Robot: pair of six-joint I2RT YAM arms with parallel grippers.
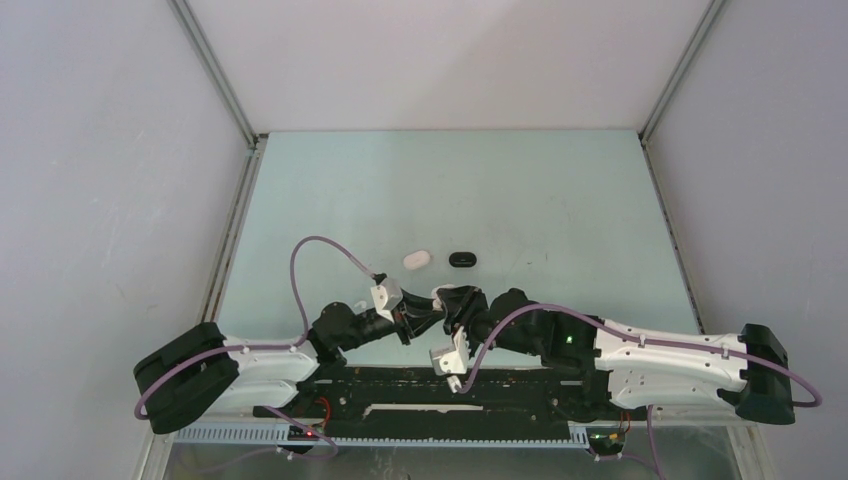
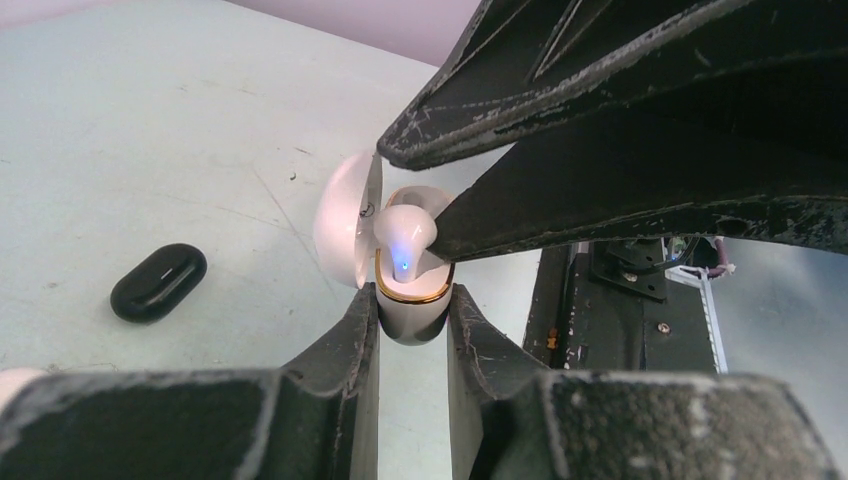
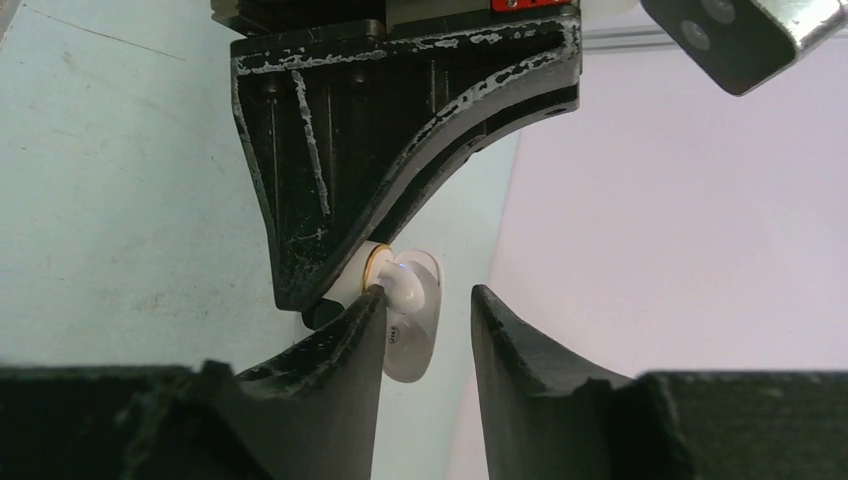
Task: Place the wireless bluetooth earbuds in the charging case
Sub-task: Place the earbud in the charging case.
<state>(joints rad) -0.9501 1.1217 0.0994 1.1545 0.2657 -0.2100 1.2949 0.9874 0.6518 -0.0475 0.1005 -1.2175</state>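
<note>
Between the two wrists: glossy white, gold-rimmed charging case (image 2: 414, 322), lid open, clamped in left gripper (image 2: 413, 300); blue-lit white earbud (image 2: 402, 235) seated inside; right gripper (image 3: 428, 296) jaws apart, one fingertip possibly touching.

A: Where is the charging case (image 2: 415, 318)?
B: Centre of the left wrist view, upright. It is white with a gold rim, pinched in the left claw (image 2: 413, 298), and its lid (image 2: 338, 228) is swung open to the left.
A: And the earbud (image 2: 402, 232)?
B: It is glossy white and sits in the case's mouth, partly sticking out, with a blue light glowing on it.
A: Others?
B: A black pill-shaped case (image 2: 158, 282) lies flat and closed on the surface (image 2: 150, 130) at the left. In the top view a white oval piece (image 1: 416, 259) lies just beside it.
</note>
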